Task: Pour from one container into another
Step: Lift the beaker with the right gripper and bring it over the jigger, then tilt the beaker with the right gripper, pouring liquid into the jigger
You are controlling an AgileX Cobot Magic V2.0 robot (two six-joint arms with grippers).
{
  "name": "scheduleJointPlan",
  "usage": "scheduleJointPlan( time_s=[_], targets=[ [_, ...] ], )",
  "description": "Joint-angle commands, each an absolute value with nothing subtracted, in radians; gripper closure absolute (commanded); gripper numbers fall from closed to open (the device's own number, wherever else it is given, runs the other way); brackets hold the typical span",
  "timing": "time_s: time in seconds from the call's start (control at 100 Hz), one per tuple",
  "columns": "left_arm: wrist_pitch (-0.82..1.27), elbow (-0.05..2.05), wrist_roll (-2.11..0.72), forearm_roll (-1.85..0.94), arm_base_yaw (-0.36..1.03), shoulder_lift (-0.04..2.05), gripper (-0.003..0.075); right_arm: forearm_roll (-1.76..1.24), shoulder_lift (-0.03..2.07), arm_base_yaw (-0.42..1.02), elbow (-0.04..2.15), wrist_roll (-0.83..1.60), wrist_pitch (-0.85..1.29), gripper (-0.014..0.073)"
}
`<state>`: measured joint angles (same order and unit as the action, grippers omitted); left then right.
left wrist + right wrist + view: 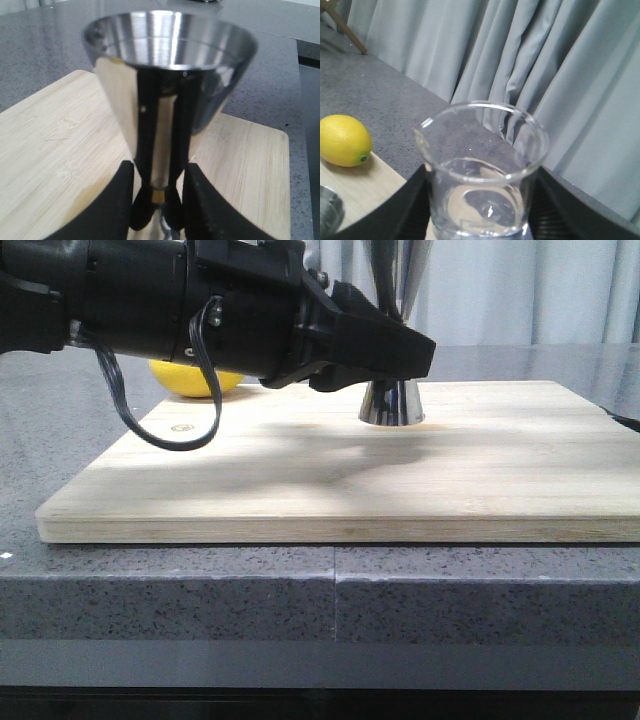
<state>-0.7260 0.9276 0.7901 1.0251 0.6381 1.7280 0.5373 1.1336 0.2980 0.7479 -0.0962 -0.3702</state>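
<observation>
The steel jigger (392, 405) stands upright on the wooden board (300, 480), toward its far side. My left gripper (420, 348) reaches in from the left and is shut on the jigger's narrow gold waist. In the left wrist view the jigger (170, 40) fills the middle, with the black fingers (122, 200) on either side of the waist. My right gripper (480, 175) is shut on the clear glass beaker (480, 150), which is held upright in the air. The front view shows neither the right gripper nor the beaker. I cannot tell whether the beaker holds liquid.
A yellow lemon (185, 380) lies behind the board's far left corner on the grey stone counter (300, 590); the right wrist view also shows the lemon (342, 140). Grey curtains (545, 75) hang behind. The jigger's rim (327, 210) shows to the left of the beaker.
</observation>
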Motion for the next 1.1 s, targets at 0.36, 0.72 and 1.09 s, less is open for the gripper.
scheduleJointPlan(
  time_s=[0.36,0.72,1.09],
  targets=[
    [-0.848,0.958,0.816,1.031,0.644,1.674,0.0741,0.717,1.106,0.327,0.796,-0.09,-0.393,0.0352],
    [-0.852,0.958,0.837,1.06,0.644,1.674,0.0741,0.816,1.106,0.339,0.796,-0.09,-0.393,0.0352],
    [-0.883,0.958,0.841,1.099,0.644,1.674,0.0741,0.91,1.106,0.339,0.796,-0.09,-0.393,0.0352]
  ],
)
